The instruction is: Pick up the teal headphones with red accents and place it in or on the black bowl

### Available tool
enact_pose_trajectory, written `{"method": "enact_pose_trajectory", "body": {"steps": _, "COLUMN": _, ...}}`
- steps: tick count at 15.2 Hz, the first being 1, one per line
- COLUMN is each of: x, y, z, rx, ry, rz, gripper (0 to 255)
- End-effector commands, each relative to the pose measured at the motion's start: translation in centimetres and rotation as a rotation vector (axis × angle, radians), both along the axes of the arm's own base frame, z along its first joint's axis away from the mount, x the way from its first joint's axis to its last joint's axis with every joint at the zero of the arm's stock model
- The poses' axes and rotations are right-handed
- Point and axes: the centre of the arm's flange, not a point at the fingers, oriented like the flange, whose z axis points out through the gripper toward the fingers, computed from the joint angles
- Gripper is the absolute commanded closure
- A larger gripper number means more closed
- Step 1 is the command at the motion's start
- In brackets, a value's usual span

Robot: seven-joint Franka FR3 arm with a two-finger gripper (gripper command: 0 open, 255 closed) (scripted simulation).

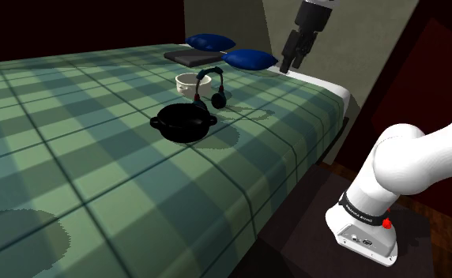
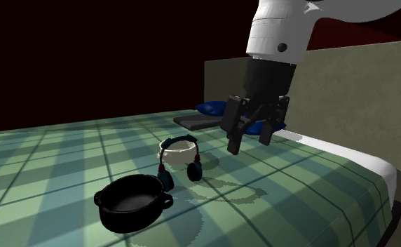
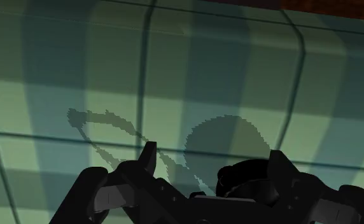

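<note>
Bowl [image 2: 136, 219] on plaid bed [image 2: 297, 203]; headphones [image 2: 194, 170] just behind it; gripper [image 2: 249, 144] beyond bowl, aloft, fingers apart, empty.

There is one bed [image 1: 98, 166] with a green checked cover. On it there are two bowls: one black bowl [image 1: 186, 130] with two little handles, and one white bowl [image 1: 185, 82]. There is one pair of headphones [image 1: 217, 99], and it has two ear cups. There are two blue pillows [image 1: 211, 41] and one flat dark cushion [image 1: 191, 57]. There is one white robot arm [image 1: 422, 158] with one black gripper [image 1: 289, 65], and the gripper has two fingers [image 2: 233, 137].
</note>
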Motion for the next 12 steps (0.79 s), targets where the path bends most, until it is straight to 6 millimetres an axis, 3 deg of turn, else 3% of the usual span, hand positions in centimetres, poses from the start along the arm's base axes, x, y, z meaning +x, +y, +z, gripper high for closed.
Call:
{"method": "enact_pose_trajectory", "body": {"steps": 1, "x": 0.0, "y": 0.0, "z": 0.0, "rx": 0.0, "ry": 0.0, "rz": 0.0, "gripper": 0}}
{"method": "enact_pose_trajectory", "body": {"steps": 12, "x": 7.4, "y": -0.6, "z": -10.7, "rx": -0.051, "ry": -0.197, "rz": -0.103, "gripper": 0}}
